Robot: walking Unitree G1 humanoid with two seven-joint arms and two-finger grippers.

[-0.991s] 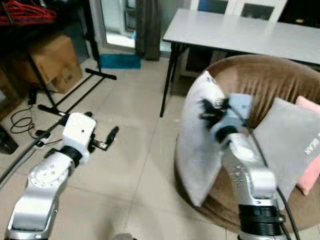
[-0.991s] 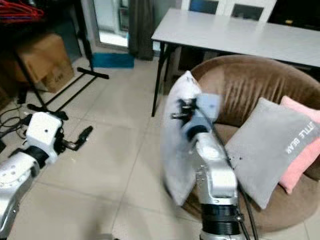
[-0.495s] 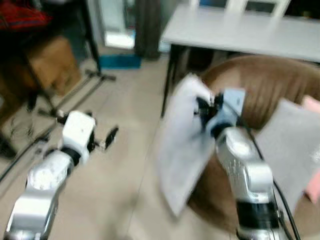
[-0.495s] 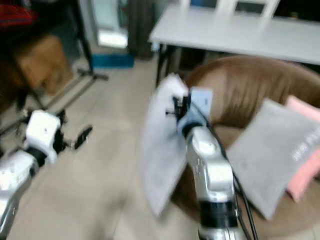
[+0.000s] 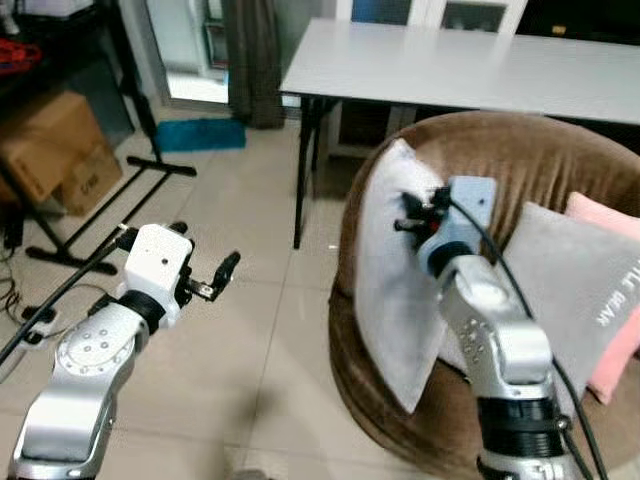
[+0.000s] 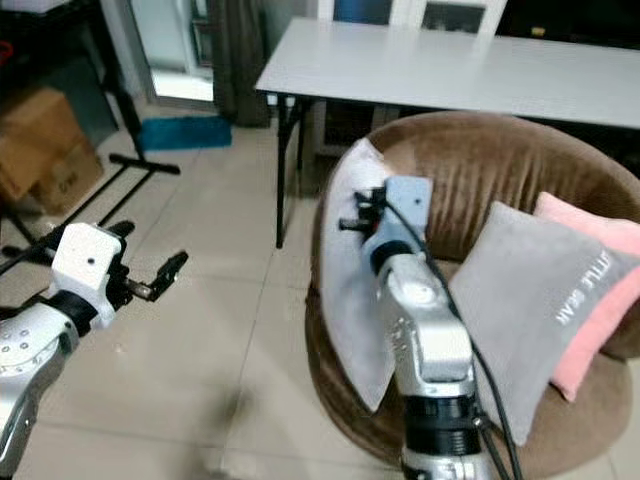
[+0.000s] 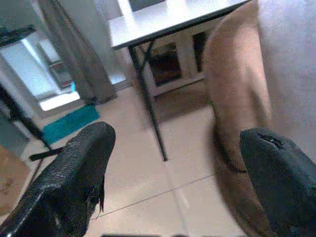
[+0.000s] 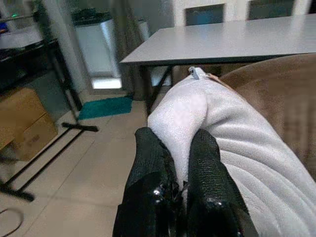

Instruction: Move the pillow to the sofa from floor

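Round brown velvet tub sofa (image 5: pixel 520 160) acts as the container here: a grey square cushion (image 5: pixel 560 270) with white lettering leans against its back, with a pink cushion just behind it on the robot's right. The seat in front of them looks free.

White ribbed pillow (image 5: pixel 390 280) hangs upright over the sofa's left front rim, upper part inside the backrest line, lower corner dangling over the seat, inside its edge. So it is off the floor but not yet seated.

Right gripper (image 8: pixel 175 163) is pinched tight on a fold of the pillow near its top, fingers almost touching with fabric between them.

Left gripper (image 7: pixel 173 163) is spread wide, holding nothing, hovering over the floor well apart from the sofa.

Risks, as I judge them:
- release here, and the pillow likely tips outward over the rim back onto the floor
- thin pinch on soft fabric could slip mid-swing
- pushing inward may knock the grey cushion over
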